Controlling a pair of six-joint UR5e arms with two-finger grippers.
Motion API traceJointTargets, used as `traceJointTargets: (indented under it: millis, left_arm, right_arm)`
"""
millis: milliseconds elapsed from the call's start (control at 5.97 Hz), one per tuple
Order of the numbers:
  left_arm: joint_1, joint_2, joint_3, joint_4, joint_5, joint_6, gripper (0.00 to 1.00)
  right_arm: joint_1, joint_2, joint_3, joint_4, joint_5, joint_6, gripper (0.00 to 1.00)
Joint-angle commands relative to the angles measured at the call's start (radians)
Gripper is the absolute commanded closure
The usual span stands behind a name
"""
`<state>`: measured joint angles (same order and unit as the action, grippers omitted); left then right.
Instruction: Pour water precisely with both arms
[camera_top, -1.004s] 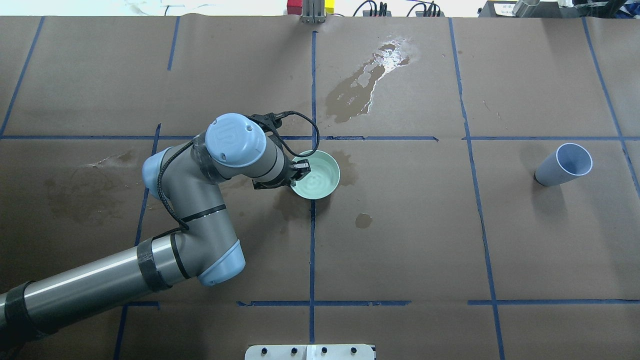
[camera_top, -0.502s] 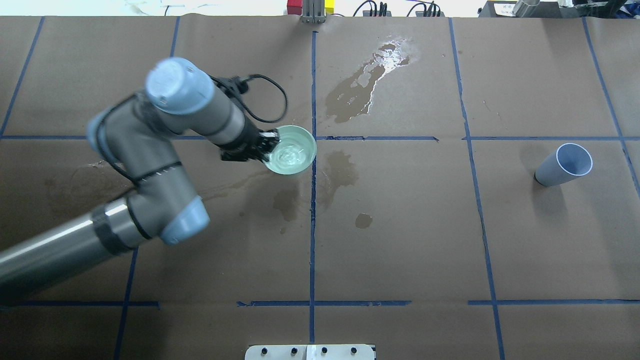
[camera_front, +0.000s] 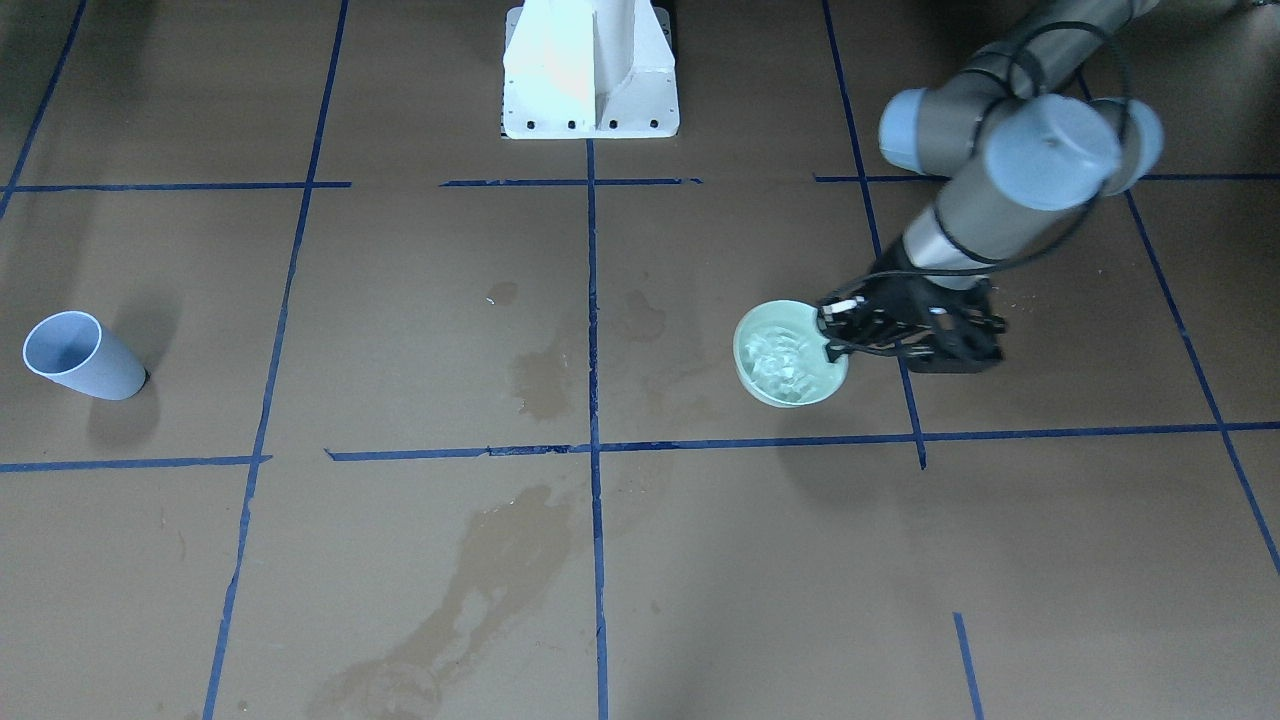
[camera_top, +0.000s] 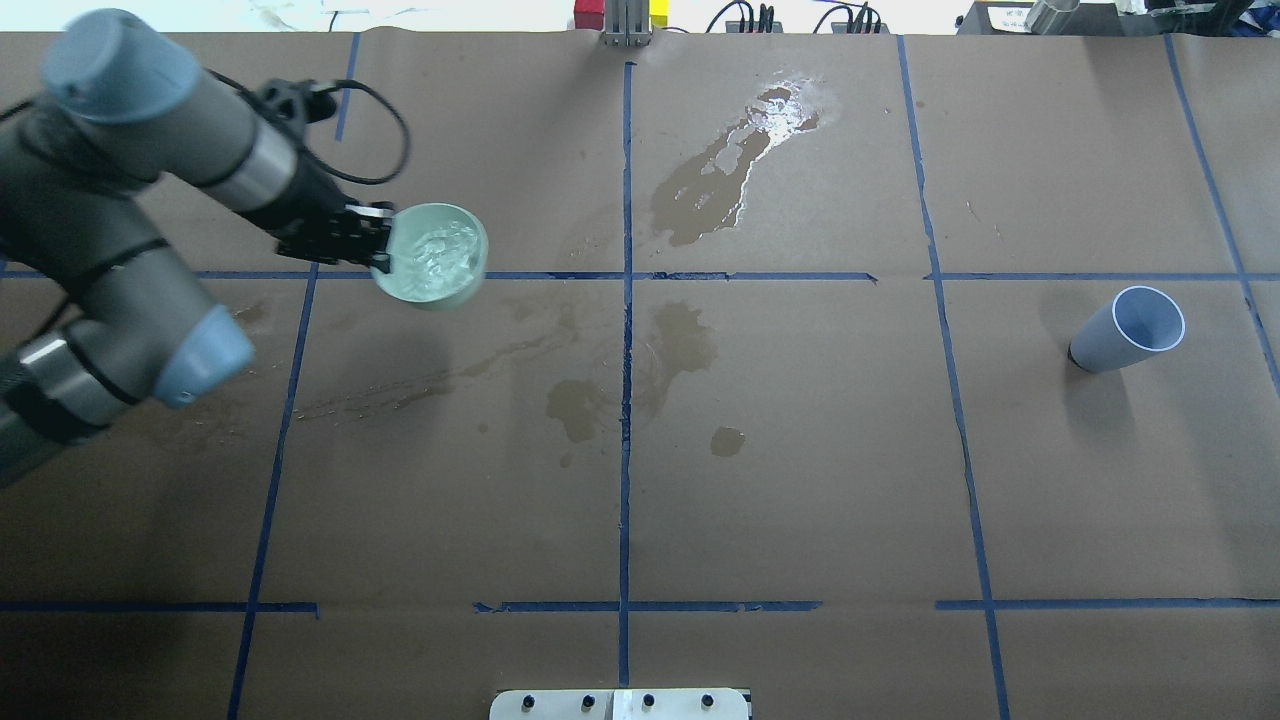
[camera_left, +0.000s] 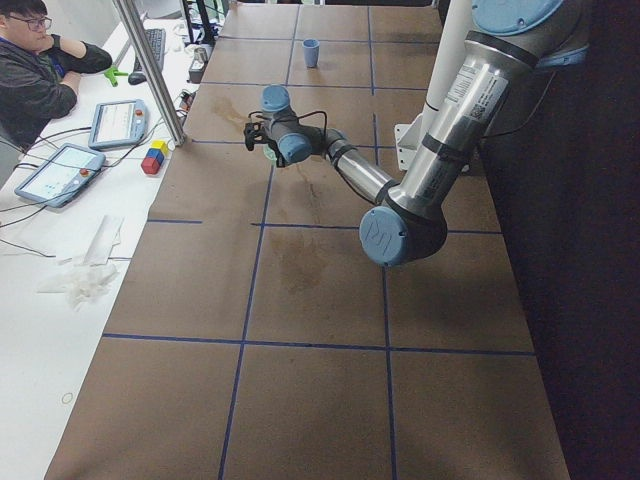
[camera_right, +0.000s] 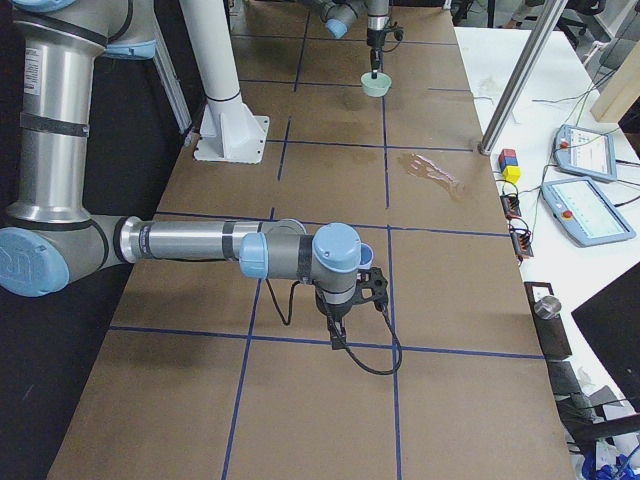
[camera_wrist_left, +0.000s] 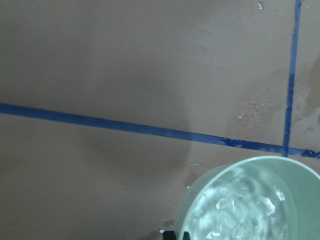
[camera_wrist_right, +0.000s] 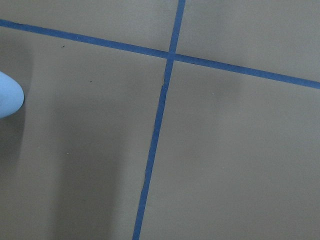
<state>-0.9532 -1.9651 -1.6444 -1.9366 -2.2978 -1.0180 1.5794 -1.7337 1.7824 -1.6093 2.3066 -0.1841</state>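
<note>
My left gripper (camera_top: 380, 246) is shut on the near rim of a mint-green bowl (camera_top: 432, 256) and holds it level above the brown paper at the far left. Water (camera_top: 438, 250) ripples inside the bowl, also in the left wrist view (camera_wrist_left: 240, 212) and the front view (camera_front: 782, 362). A pale blue cup (camera_top: 1128, 330) stands upright at the right. My right gripper (camera_right: 372, 288) shows only in the exterior right view, next to the cup (camera_right: 366, 258); it is open. The cup's edge shows in the right wrist view (camera_wrist_right: 7, 95).
A glossy spilled puddle (camera_top: 735, 165) lies at the far centre, with damp stains (camera_top: 600, 390) around the middle. Blue tape lines grid the paper. The white pedestal (camera_front: 590, 70) stands at the robot's side. An operator (camera_left: 35, 70) sits beyond the table.
My left arm has carried the bowl from the table's centre to the far left, lifted off the paper. The water in it now sloshes. The cup has not moved.
</note>
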Motion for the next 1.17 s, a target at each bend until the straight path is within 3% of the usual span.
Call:
traceJointTargets:
  millis: [0, 167, 502, 837, 1004]
  left_arm:
    - [-0.199, 0.169, 0.011, -0.010, -0.157, 0.311, 1.00]
    - [-0.275, 0.231, 0.030, -0.012, -0.233, 0.440, 1.00]
    - [-0.364, 0.337, 0.107, -0.013, -0.242, 0.693, 1.00]
    - [-0.360, 0.364, 0.187, -0.161, -0.235, 0.635, 1.00]
    - [-0.358, 0.359, 0.239, -0.315, -0.226, 0.490, 1.00]
  right_arm:
    - [-0.010, 0.005, 0.000, 0.000, 0.001, 0.000, 0.00]
    - [-0.010, 0.005, 0.000, 0.000, 0.001, 0.000, 0.00]
    - [-0.010, 0.006, 0.000, 0.000, -0.001, 0.000, 0.00]
    - [-0.012, 0.006, 0.000, 0.000, -0.001, 0.000, 0.00]
    - [-0.012, 0.006, 0.000, 0.000, -0.001, 0.000, 0.00]
